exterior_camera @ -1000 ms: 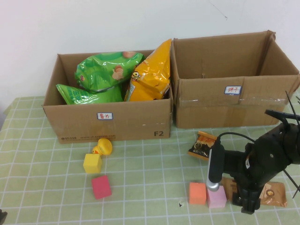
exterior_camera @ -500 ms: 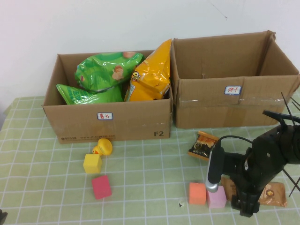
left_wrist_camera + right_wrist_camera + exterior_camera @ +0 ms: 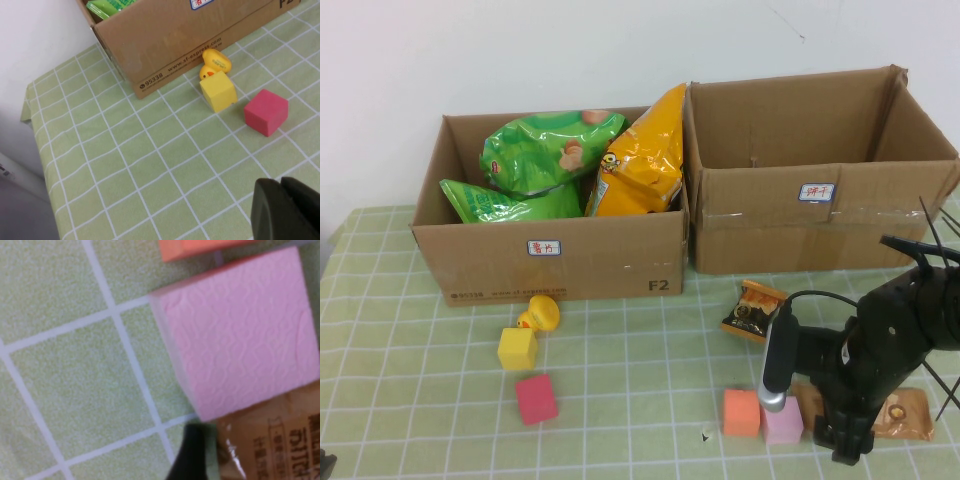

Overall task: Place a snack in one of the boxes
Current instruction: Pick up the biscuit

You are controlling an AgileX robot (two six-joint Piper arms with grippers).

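Observation:
Two cardboard boxes stand at the back. The left box (image 3: 470, 262) holds green and yellow chip bags (image 3: 640, 160); the right box (image 3: 770, 225) looks empty. A brown snack packet (image 3: 910, 413) lies flat at the front right, and my right gripper (image 3: 850, 440) is lowered onto its near end, open. Up close, one black finger (image 3: 192, 455) rests at the edge of the brown packet (image 3: 270, 440), right by a pink block (image 3: 235, 335). A smaller dark snack packet (image 3: 752, 310) lies in front of the right box. My left gripper (image 3: 286, 207) hovers shut and empty at the front left.
The pink block (image 3: 783, 420) and an orange block (image 3: 741, 412) sit tight against the right arm's left side. A yellow duck (image 3: 539, 313), a yellow cube (image 3: 517, 348) and a red cube (image 3: 536, 398) lie in front of the left box.
My right arm has sunk slightly lower over the brown packet and drifted a little left. The left arm and the objects have not moved.

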